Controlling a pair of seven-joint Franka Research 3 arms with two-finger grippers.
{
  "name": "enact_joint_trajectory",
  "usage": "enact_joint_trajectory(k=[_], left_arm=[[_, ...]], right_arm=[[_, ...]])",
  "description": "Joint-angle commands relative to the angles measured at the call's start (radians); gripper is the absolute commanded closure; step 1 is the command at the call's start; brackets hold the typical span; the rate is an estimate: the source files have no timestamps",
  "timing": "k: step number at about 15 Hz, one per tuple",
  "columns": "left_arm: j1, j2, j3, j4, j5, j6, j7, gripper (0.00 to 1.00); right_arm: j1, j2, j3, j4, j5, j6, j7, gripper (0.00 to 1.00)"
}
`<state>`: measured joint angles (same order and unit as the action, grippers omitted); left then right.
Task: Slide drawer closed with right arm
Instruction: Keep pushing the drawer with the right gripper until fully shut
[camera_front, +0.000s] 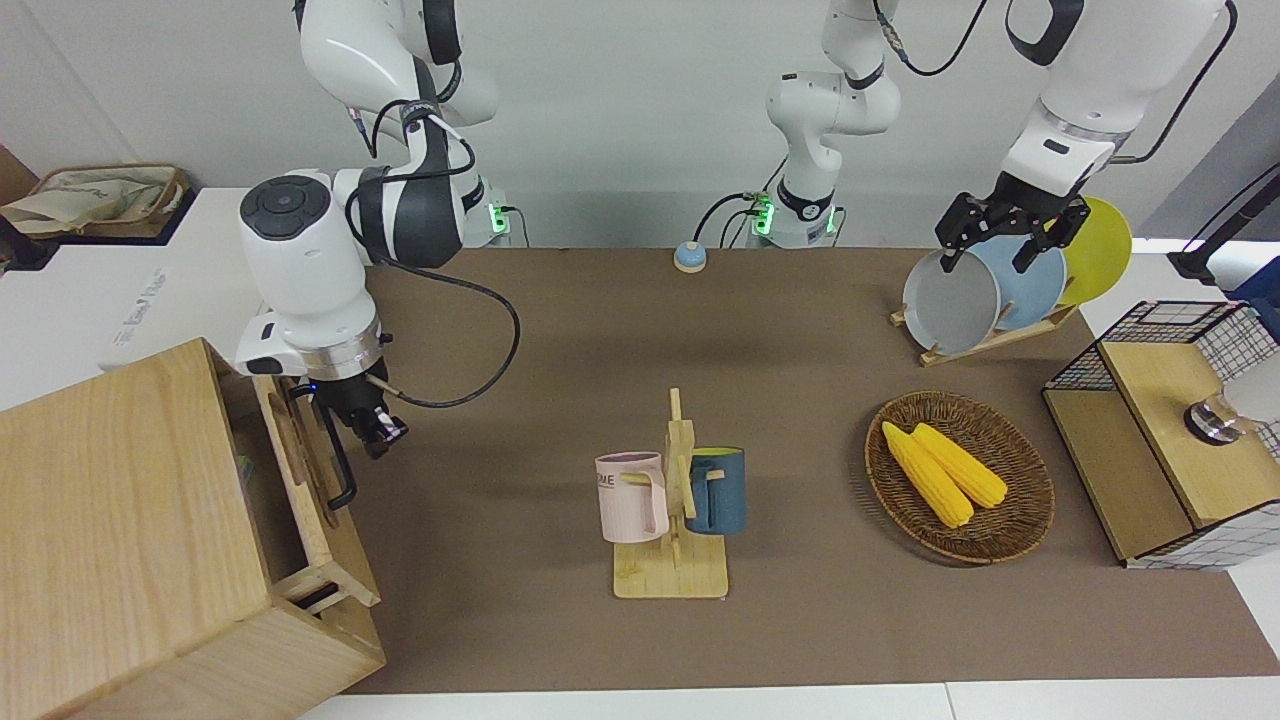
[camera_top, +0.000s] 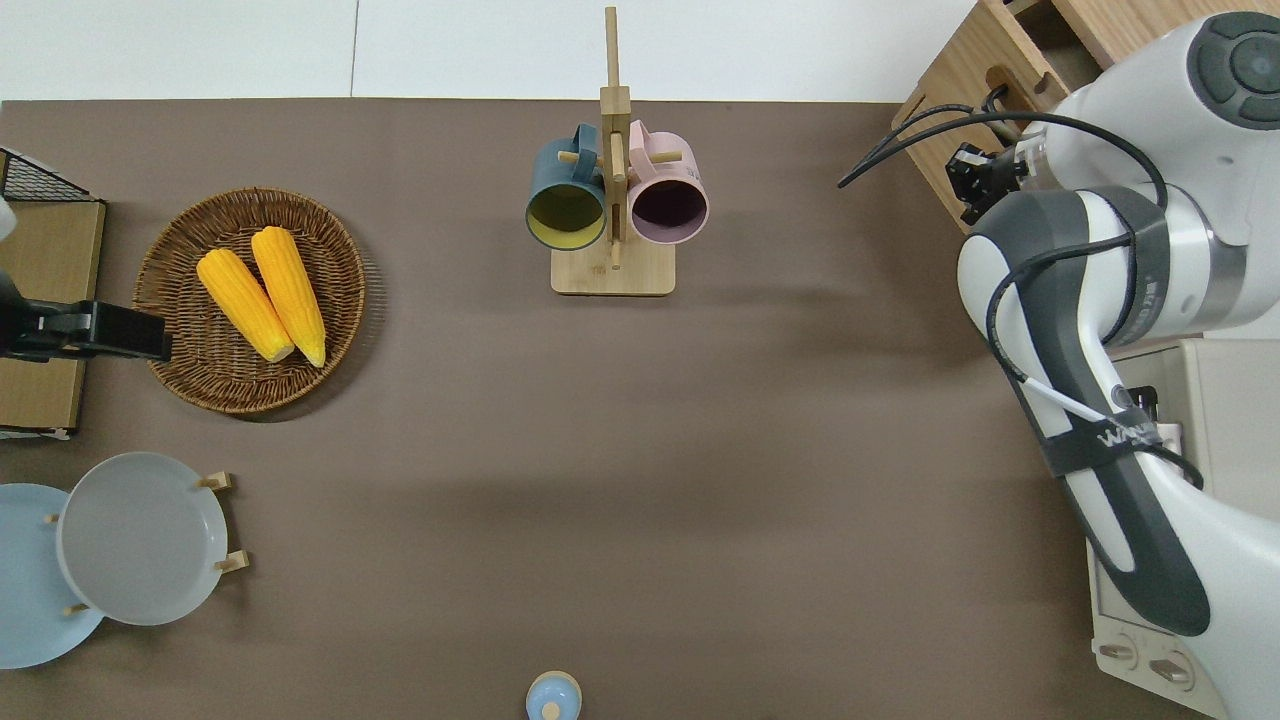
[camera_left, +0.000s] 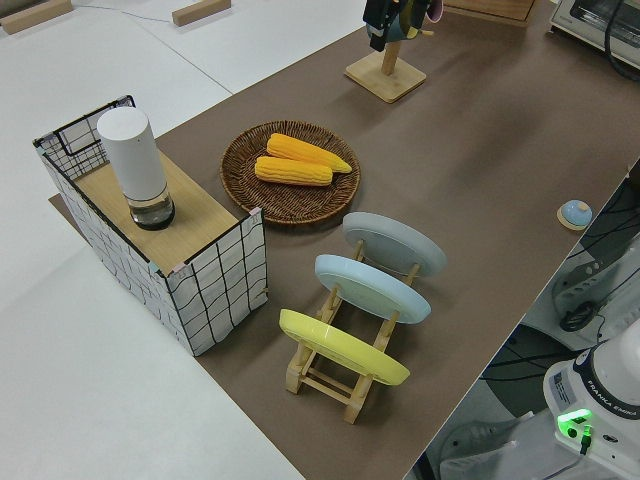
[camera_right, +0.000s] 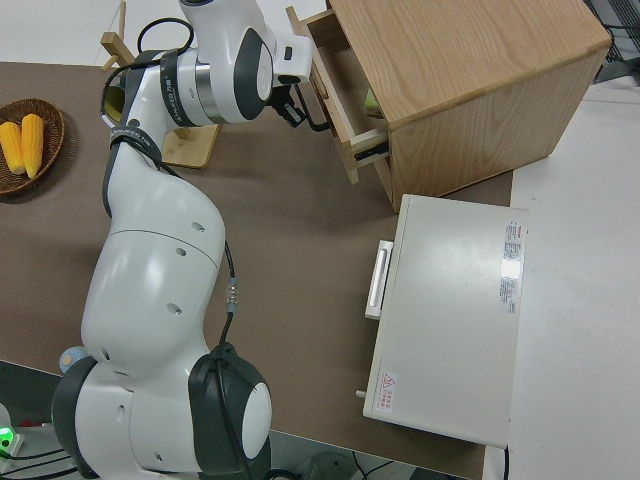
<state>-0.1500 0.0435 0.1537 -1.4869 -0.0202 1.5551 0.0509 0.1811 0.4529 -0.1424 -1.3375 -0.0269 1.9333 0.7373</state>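
Right gripper (camera_front: 375, 428) sits at the black bar handle (camera_front: 340, 462) of the drawer (camera_front: 300, 470) in the front view, right beside it; its fingers are clenched, but whether they touch the bar cannot be told. Drawer stands pulled partly out of the pale wooden cabinet (camera_front: 120, 520) at the right arm's end of the table (camera_front: 560, 340). Left arm is parked. Mid-table: wooden mug stand (camera_front: 675, 540) with a pink mug (camera_front: 632, 495) and a dark blue mug (camera_front: 718, 490); toward the left arm's end, a wicker basket (camera_front: 1010, 520) with two corn cobs (camera_front: 945, 472), and a plate rack with a grey plate (camera_front: 950, 302). Overhead view: right gripper (camera_top: 972, 178) lies against the drawer front (camera_top: 950, 150), the right arm (camera_top: 1100, 330) hiding most of it; cabinet only partly in frame. Left side view: wire-framed wooden box (camera_left: 160, 250) with a white cylinder (camera_left: 135, 165) on top, nearer that camera than the basket (camera_left: 240, 160); drawer not visible. Right side view: right gripper (camera_right: 292, 108) at the handle (camera_right: 318, 110), drawer (camera_right: 345, 100) still open, cabinet (camera_right: 470, 90) beside a white toaster oven (camera_right: 450, 320), which lies nearer to the robots.
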Motion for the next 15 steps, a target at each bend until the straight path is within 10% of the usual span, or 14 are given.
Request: enact_joint_trajectory(k=[1, 15], left_arm=[[-0.017, 0.013, 0.017, 0.02, 0.012, 0.0, 0.007, 0.0], [-0.017, 0.013, 0.017, 0.02, 0.012, 0.0, 0.007, 0.0]], right_arm=[[-0.006, -0.006, -0.012, -0.008, -0.022, 0.032, -0.056, 1.0], [-0.072, -0.003, -0.014, 0.014, -0.022, 0.05, -0.23, 1.0]])
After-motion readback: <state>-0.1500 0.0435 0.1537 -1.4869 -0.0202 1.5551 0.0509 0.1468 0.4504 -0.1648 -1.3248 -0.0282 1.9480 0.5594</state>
